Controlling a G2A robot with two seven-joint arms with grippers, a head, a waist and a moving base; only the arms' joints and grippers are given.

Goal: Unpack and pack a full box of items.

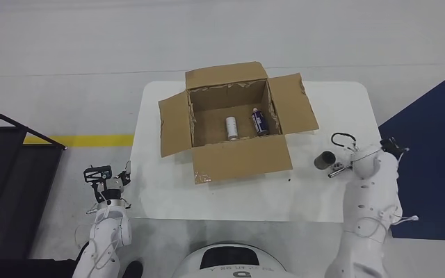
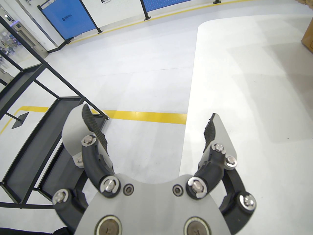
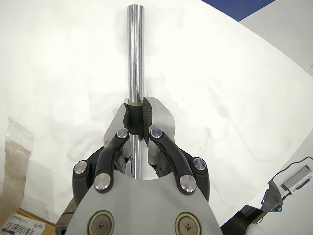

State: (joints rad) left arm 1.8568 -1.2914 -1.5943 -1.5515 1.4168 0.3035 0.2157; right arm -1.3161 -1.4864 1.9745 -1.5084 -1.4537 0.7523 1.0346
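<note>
box (image 1: 226,97) open-topped, 4 flaps (image 1: 174,126) splayed outward; 2 containers (image 1: 231,128) inside, gap between them

The steel rod (image 3: 135,57) passes between the closed pads of the right gripper (image 3: 138,108), which hides its lower end. The picture's edge cuts off a cardboard flap with clear tape on its end and a brown cylinder (image 3: 64,217) (only its rim peeks out). In the left wrist view the cardboard box (image 2: 307,37) is cropped at the edge. Inside it, a white can (image 1: 231,128) and a blue bottle (image 1: 259,121) are out of that view.
</note>
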